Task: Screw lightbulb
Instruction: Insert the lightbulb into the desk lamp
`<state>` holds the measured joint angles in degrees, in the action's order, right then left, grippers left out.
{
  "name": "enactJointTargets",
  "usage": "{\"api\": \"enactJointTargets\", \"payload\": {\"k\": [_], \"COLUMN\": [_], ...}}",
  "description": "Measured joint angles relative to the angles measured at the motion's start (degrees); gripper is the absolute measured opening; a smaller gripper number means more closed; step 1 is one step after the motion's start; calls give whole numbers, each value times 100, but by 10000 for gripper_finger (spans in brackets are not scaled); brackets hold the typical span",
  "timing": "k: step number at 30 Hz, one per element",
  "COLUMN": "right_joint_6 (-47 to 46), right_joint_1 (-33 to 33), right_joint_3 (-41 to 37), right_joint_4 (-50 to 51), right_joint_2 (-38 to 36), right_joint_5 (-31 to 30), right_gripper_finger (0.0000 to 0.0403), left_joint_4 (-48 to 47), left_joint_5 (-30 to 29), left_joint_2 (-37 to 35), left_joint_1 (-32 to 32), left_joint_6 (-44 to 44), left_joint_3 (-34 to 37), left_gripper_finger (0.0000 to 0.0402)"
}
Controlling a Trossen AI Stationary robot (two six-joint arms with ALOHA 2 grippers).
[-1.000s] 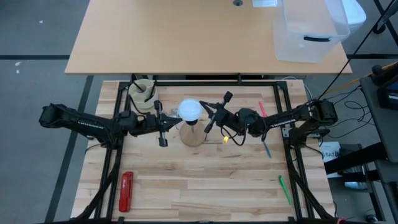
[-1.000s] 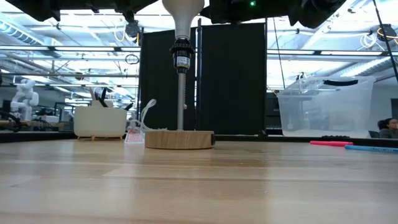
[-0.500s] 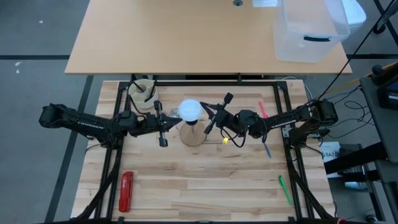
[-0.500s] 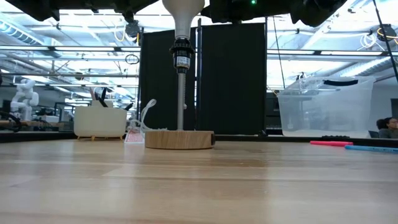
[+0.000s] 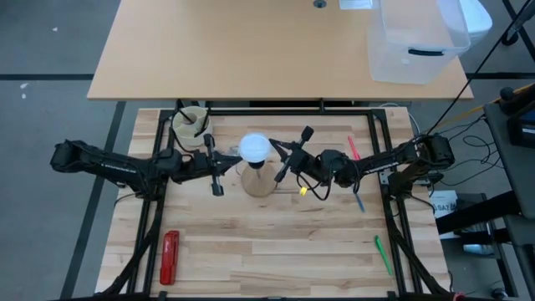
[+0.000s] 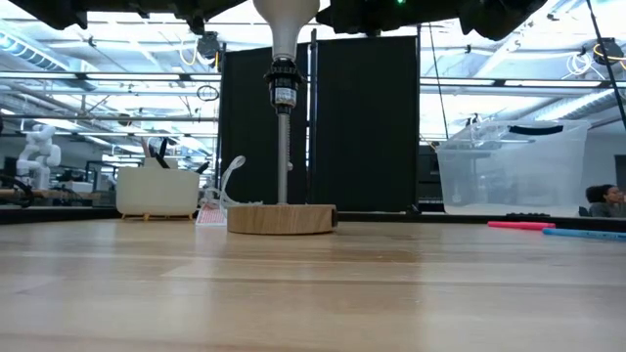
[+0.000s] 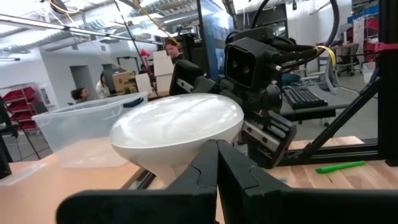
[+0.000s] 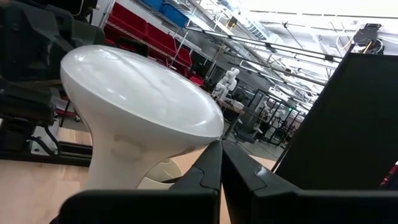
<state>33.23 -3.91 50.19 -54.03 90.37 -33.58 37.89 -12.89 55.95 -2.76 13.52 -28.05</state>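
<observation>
**A:** What is shown, and where is the lightbulb [image 5: 255, 148]?

**B:** The white lightbulb is seen seated in the black socket [image 6: 283, 86] atop a thin post rising from a round wooden base [image 6: 282, 218]. It sits between the two grippers. The left gripper [image 5: 216, 164] is placed just beside the bulb on one side, the right gripper [image 5: 287, 159] just beside it on the other. Both sets of fingers are seen pressed fully together, and nothing is held by either.

**A:** Which step is judged to be in hand?

**B:** The bulb appears already seated, so the screwing is judged nearly or fully done. If tightening is still needed, the dome could be turned by the shut fingertips pressing and rubbing on its two sides.

**A:** What cannot be made out?

**B:** The dome is cut off at the top of the low view, and the screw thread is hidden inside the socket, so how tightly it sits cannot be told. Whether either gripper touches the bulb cannot be settled.
</observation>
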Motion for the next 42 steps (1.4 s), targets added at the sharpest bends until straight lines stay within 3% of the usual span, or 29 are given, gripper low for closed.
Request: {"api": "enactJointTargets", "payload": {"k": [42], "right_joint_6": [-102], "right_joint_1": [-242], "right_joint_3": [-4], "right_joint_4": [395], "right_joint_2": [7], "right_joint_5": [-210], "right_gripper_finger": [0], "left_joint_4": [-507], "left_joint_5": [180], "left_joint_2": [-9], "left_joint_1": [343], "left_joint_6": [-306], "left_joint_3": [0], "left_gripper_finger": [0]}}
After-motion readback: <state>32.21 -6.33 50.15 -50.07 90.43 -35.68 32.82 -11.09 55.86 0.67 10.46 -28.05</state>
